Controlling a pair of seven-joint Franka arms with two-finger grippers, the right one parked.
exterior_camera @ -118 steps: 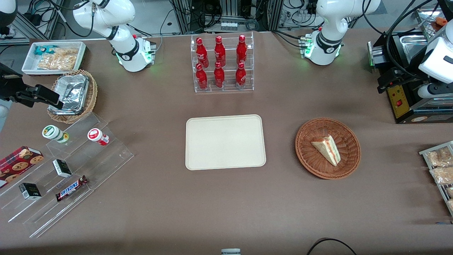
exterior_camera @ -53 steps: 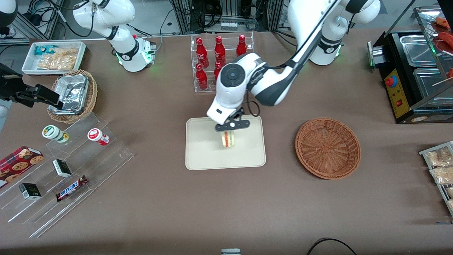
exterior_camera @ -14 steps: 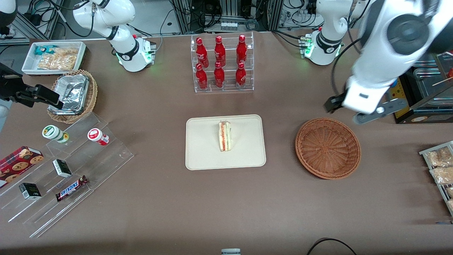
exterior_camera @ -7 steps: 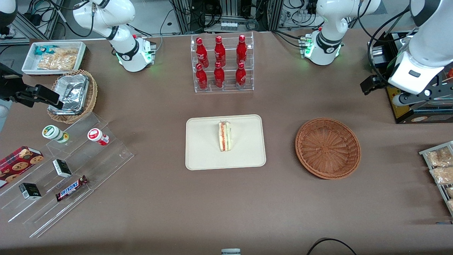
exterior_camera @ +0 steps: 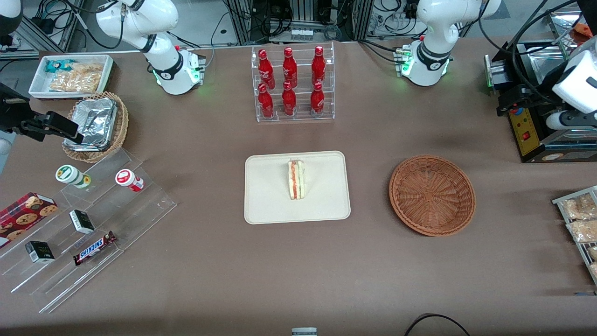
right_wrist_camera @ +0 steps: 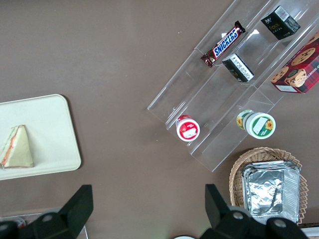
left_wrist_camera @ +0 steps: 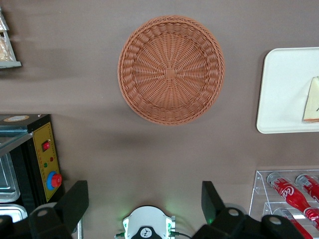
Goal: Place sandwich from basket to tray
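Note:
The sandwich (exterior_camera: 296,179) lies on the cream tray (exterior_camera: 266,198), its red and green filling stripe facing up. It also shows in the left wrist view as a pale wedge (left_wrist_camera: 313,97) on the tray (left_wrist_camera: 281,89). The reddish-brown basket (exterior_camera: 432,195) sits empty beside the tray, toward the working arm's end; it is empty in the left wrist view too (left_wrist_camera: 171,69). My gripper (left_wrist_camera: 143,199) is open with nothing between its fingers. It hangs high over the black appliance at the working arm's end of the table (exterior_camera: 566,120), well away from basket and tray.
A clear rack of red bottles (exterior_camera: 293,84) stands farther from the camera than the tray. A black appliance with a red button (exterior_camera: 527,130) and a rack of snack packets (exterior_camera: 578,219) are near my gripper. A stepped acrylic shelf (exterior_camera: 84,224), a foil-filled tan basket (exterior_camera: 95,125) and a white bin (exterior_camera: 70,74) lie toward the parked arm's end.
The sandwich went from the basket to the tray and was let go. Then my open gripper moved right, away from the basket, to high over the black appliance.

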